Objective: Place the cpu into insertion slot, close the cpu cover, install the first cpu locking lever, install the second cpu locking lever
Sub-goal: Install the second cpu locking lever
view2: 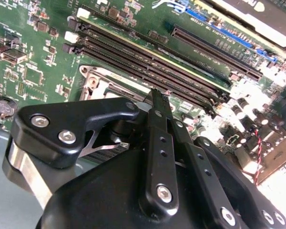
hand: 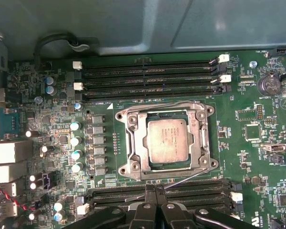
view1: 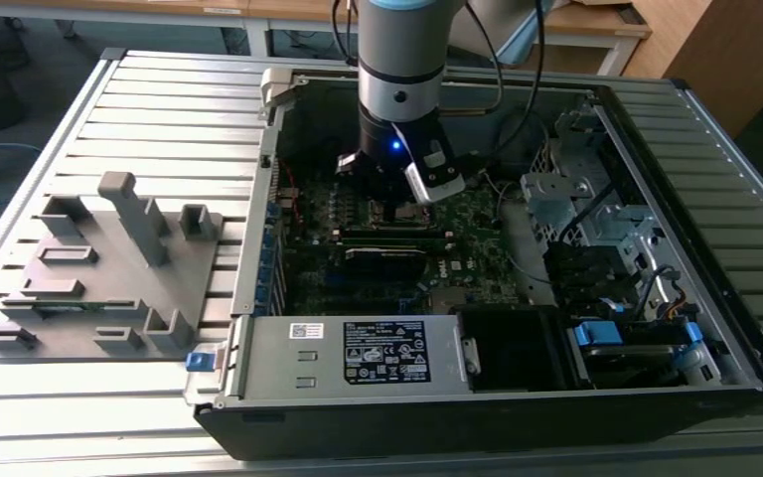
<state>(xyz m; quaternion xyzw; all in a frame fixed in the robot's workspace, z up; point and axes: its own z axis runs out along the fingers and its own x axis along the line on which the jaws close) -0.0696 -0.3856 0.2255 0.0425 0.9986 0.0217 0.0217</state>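
The cpu (hand: 168,140) is lying in the slot (hand: 133,143) under the shut cover (hand: 202,138); the pincer (hand: 155,190), closed and empty, is nearing a locking lever (hand: 190,177), needing a steady press.

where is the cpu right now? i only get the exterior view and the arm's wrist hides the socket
observer: In the first wrist view the cpu lies flat in the socket, silver top up.
operator: is the cover down
observer: Yes, the cpu cover lies flat around it, framing the chip.
operator: what about the gripper
observer: The gripper has its fingertips together over the memory slots beside the socket. A thin wire lever slants from there to the cover's corner. I cannot tell if it is pinched.
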